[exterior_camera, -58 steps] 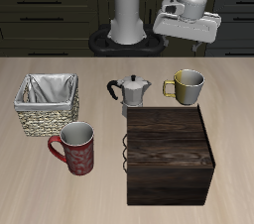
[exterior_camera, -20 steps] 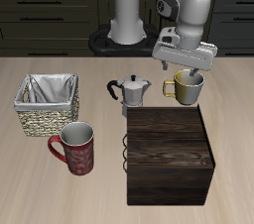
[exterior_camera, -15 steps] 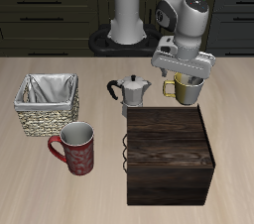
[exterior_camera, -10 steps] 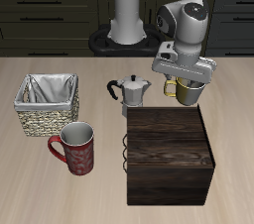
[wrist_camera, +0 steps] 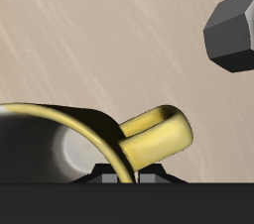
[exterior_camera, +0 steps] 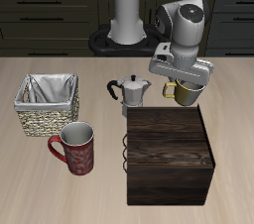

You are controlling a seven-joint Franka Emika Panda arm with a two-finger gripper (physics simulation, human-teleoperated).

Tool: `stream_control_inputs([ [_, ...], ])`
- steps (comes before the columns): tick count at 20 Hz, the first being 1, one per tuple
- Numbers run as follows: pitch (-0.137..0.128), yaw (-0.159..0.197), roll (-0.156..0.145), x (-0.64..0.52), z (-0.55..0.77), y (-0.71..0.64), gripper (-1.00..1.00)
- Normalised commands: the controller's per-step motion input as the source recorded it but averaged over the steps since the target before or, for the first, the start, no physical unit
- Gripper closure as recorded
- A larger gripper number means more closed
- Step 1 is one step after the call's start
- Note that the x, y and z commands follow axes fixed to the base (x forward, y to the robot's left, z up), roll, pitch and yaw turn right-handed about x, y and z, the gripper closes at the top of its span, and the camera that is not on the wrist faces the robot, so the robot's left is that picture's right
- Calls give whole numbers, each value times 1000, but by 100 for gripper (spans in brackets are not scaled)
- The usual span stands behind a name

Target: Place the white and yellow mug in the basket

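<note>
The dark wooden box (exterior_camera: pixel 169 155) sits nearest the table's front edge, with the basket (exterior_camera: pixel 46 106) well apart from the white and yellow mug (exterior_camera: pixel 188 90), which stands behind the box beside the moka pot (exterior_camera: pixel 131 94). The gripper (exterior_camera: pixel 184 77) has dropped from above onto the mug's rim, so a grasp looks imminent; whether its jaws have closed I cannot tell.

The glossy silver-white arm (exterior_camera: pixel 182 20) has rounded segments (dark-banded joints) and a pale, boxy end effector (exterior_camera: pixel 185 81).
</note>
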Motion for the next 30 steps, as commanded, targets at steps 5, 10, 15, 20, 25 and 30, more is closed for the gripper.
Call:
stream_control_inputs([
  [5, -30, 12, 63, 43, 184, 76, 100],
  [10, -115, 63, 30, 120, 633, 148, 100],
  [15, -66, 80, 9, 74, 442, 75, 100],
  [20, -90, 43, 4, 13, 594, 37, 100],
  [25, -75, 32, 21, -17, 815, 73, 100],
  [30, -95, 45, -8, -48, 817, -71, 100],
])
